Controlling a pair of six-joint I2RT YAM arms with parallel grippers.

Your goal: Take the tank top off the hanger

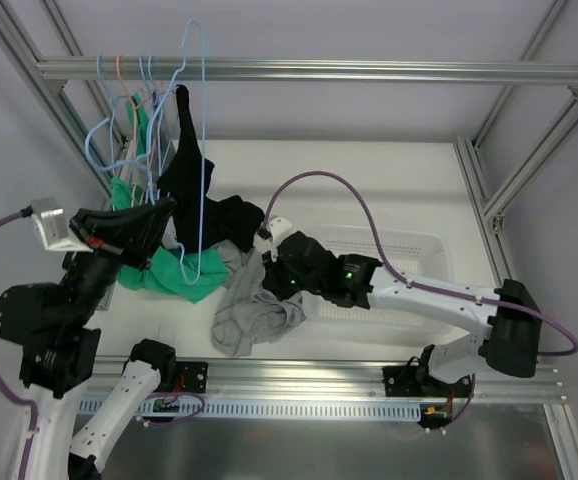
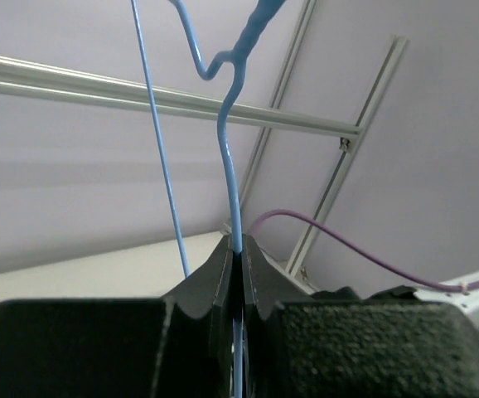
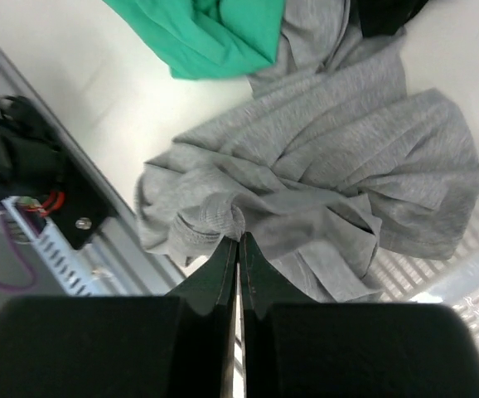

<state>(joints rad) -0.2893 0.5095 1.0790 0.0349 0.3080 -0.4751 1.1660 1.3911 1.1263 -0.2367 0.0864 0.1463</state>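
Note:
The light-blue wire hanger [image 1: 202,150] stands almost upright, hook out to the left, a shoulder end at the top, its lower end near the clothes pile. My left gripper [image 1: 165,212] is shut on its wire; in the left wrist view the wire [image 2: 231,166] runs up from between the closed fingertips of that gripper [image 2: 238,245]. The light grey tank top [image 1: 254,305] lies crumpled on the table front of centre. My right gripper [image 1: 274,283] is shut on a bunched fold of it; the right wrist view shows this gripper [image 3: 239,238] pinching the tank top [image 3: 331,166]. Whether the fabric still touches the hanger is hidden.
A green garment [image 1: 174,272] and a black garment [image 1: 194,185] lie and hang beside the hanger. More blue and pink hangers [image 1: 119,110] hang on the rail [image 1: 369,70] at the upper left. A white basket [image 1: 409,250] sits under the right arm.

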